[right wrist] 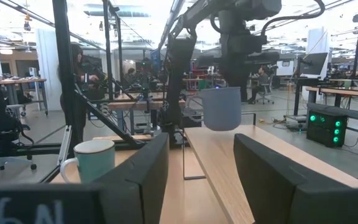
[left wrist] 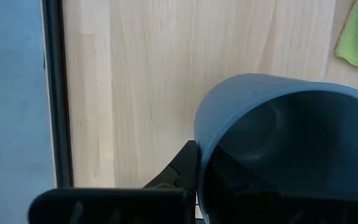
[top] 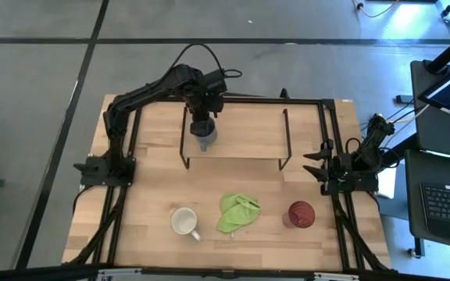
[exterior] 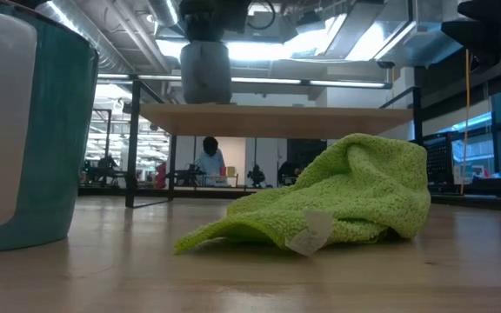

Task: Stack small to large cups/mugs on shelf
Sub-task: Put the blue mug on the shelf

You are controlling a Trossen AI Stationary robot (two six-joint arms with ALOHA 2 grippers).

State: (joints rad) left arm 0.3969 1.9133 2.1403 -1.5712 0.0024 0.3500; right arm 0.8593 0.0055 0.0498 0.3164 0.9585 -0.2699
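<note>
My left gripper (top: 202, 127) is over the left part of the shelf (top: 241, 133), a light-wood board on black wire legs, and is shut on the small blue-grey mug (top: 204, 140). In the low view the mug (exterior: 205, 74) stands upright at the board's top (exterior: 320, 120); I cannot tell whether it touches. The teal mug (top: 183, 222) and the dark red cup (top: 301, 213) stand on their bases on the tabletop near the front. My right gripper (top: 312, 163) is open and empty at the table's right edge. My left gripper holds the blue-grey mug by its wall at the rim (left wrist: 199, 134), coming from above and pointing down. One finger (left wrist: 178, 171) lies outside the wall and the other seems to be inside the mug. The mug is upright, its opening up.
A lime-green cloth (top: 237, 212) lies crumpled on the tabletop between the teal mug and the red cup. The shelf's middle and right parts (top: 264, 136) are bare. Black frame rails run along the table's left and right sides.
</note>
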